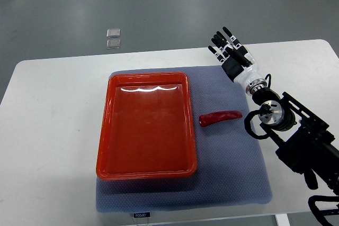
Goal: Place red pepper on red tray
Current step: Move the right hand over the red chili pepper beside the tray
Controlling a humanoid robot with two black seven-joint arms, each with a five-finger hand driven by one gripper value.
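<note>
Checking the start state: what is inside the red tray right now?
Nothing shows inside the red tray; only its glossy floor with glare near the far edge. The red pepper lies outside on the grey mat, right of it. The mat beneath the tray is covered.

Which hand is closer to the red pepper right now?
Right. The right hand hovers open beyond the red pepper, toward the table's far edge. The left hand is out of view.
</note>
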